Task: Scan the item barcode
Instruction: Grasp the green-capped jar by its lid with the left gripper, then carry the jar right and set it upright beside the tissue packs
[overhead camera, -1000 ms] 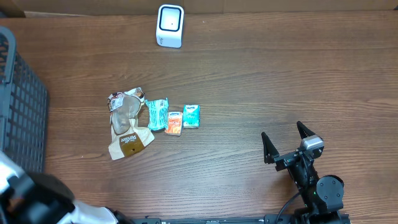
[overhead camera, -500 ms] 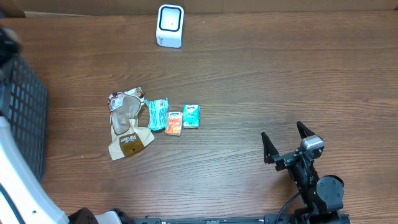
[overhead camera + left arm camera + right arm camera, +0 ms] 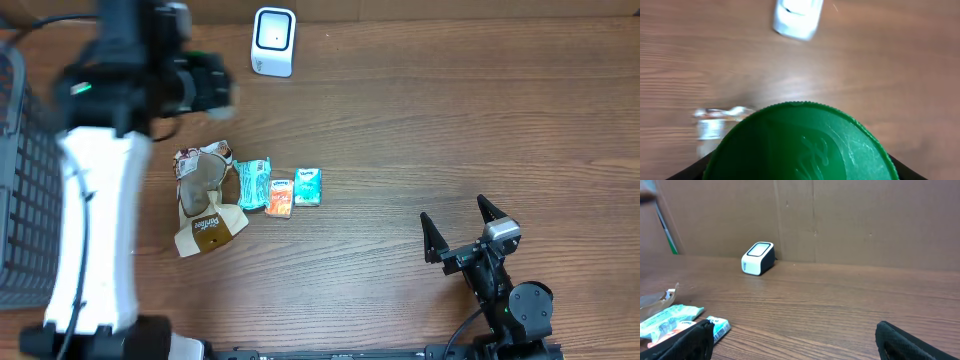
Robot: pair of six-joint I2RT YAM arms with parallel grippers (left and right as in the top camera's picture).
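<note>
The item shows in the left wrist view as a container with a round green ribbed lid (image 3: 800,145) that fills the lower half. My left gripper (image 3: 797,175) is shut on it, with a dark finger at each bottom corner. From overhead, the left gripper (image 3: 205,85) is blurred at the back left, a little left of the white scanner (image 3: 273,41); the item itself is not clear there. The scanner (image 3: 797,17) lies ahead of the lid. My right gripper (image 3: 455,215) rests open at the front right, nothing between its fingers (image 3: 687,340).
A crumpled wrapper (image 3: 205,200), a teal packet (image 3: 253,183), an orange packet (image 3: 279,198) and a small teal packet (image 3: 308,187) lie in a row at centre left. A blue-grey mesh basket (image 3: 25,180) stands at the left edge. A cardboard wall (image 3: 840,220) backs the table.
My left arm has swung from the front left corner, over the basket, up to the back left beside the scanner. The right arm has not moved.
</note>
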